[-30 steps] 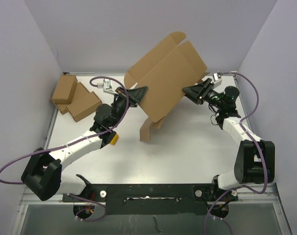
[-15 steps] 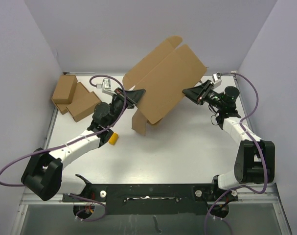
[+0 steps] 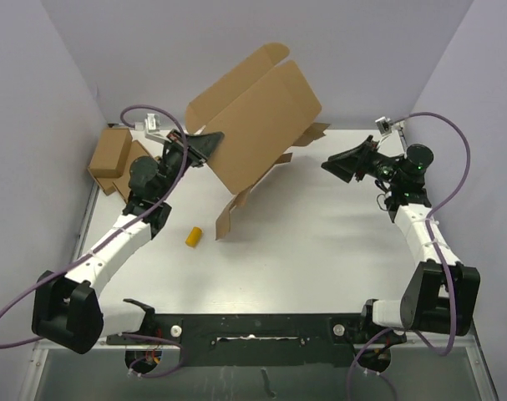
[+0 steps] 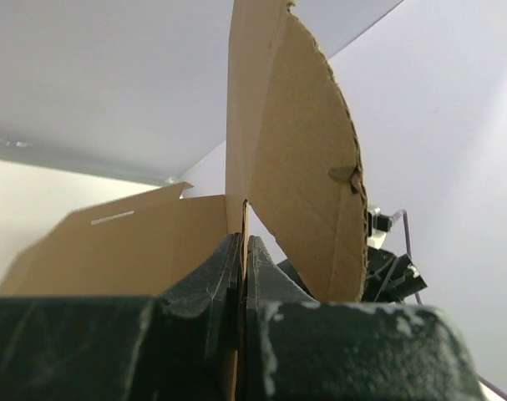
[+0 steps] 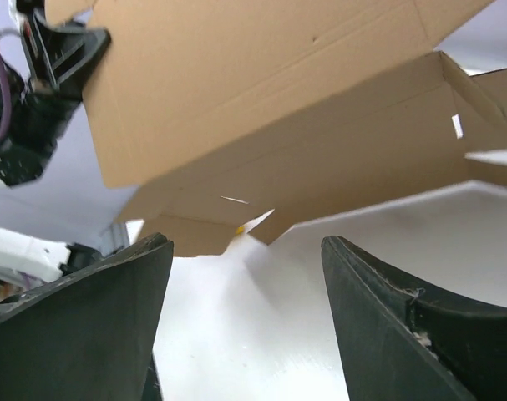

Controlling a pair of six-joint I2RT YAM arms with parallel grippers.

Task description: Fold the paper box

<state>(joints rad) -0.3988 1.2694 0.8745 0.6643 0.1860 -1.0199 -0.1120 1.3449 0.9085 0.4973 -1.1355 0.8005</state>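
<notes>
The paper box (image 3: 257, 121) is a large brown die-cut sheet with flaps and slits, held tilted up off the table at the back centre. My left gripper (image 3: 210, 144) is shut on its left edge. The left wrist view shows the cardboard (image 4: 295, 167) pinched between the two dark fingers (image 4: 261, 267). My right gripper (image 3: 332, 164) hovers to the right of the sheet, open and apart from it. In the right wrist view the box (image 5: 278, 109) hangs above and beyond the spread fingers (image 5: 378, 292), with only white table between them.
Two smaller brown cardboard boxes (image 3: 111, 154) (image 3: 149, 177) lie at the back left by the wall. A small yellow cylinder (image 3: 193, 236) lies on the table to the right of the left forearm. Pale walls close in the back and both sides.
The left arm has swung the paper box to the left and higher. The right gripper has let go of the sheet's right edge, opened, and drawn back to the right.
</notes>
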